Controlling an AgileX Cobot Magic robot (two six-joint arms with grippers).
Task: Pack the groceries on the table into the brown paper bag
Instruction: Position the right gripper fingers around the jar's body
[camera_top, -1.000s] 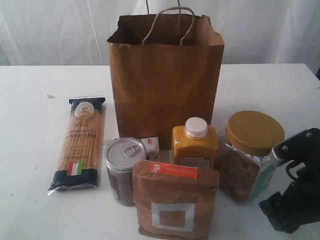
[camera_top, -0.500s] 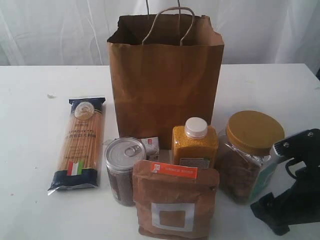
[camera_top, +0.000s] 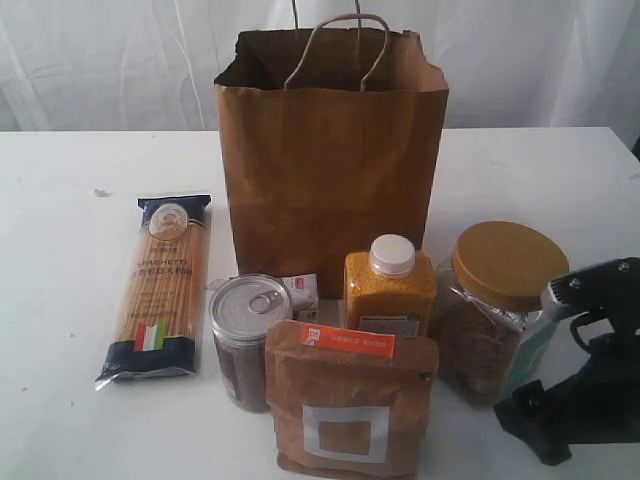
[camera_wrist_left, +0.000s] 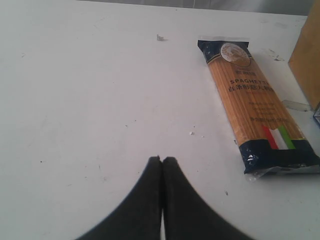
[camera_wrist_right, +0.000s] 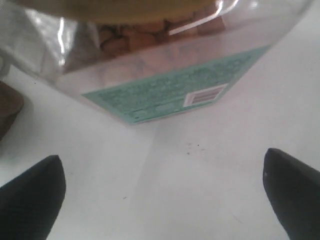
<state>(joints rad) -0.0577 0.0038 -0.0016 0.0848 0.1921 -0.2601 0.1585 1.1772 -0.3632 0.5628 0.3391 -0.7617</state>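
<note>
The brown paper bag (camera_top: 330, 180) stands upright and open at the back of the table (camera_top: 60, 200). In front of it are the groceries: a spaghetti packet (camera_top: 160, 290) lying flat at the left, a pull-tab tin (camera_top: 248, 335), a white-capped yellow bottle (camera_top: 390, 290), a brown pouch (camera_top: 350, 400) with an orange label, and a gold-lidded clear jar (camera_top: 500, 310). My right gripper (camera_top: 525, 420) is low at the jar's right side. It stands wide open (camera_wrist_right: 161, 157) and faces the jar's base (camera_wrist_right: 165, 65) without touching it. My left gripper (camera_wrist_left: 161, 159) is shut and empty over bare table, short of the spaghetti packet (camera_wrist_left: 255, 105).
A small white and red carton (camera_top: 300, 293) lies behind the tin, against the bag's foot. White curtains hang behind the table. Bare tabletop lies left of the spaghetti and right of the bag. The groceries stand close together.
My right gripper has opened wider and shifted a little leftward, toward the jar. The groceries, the bag and the left gripper have not moved.
</note>
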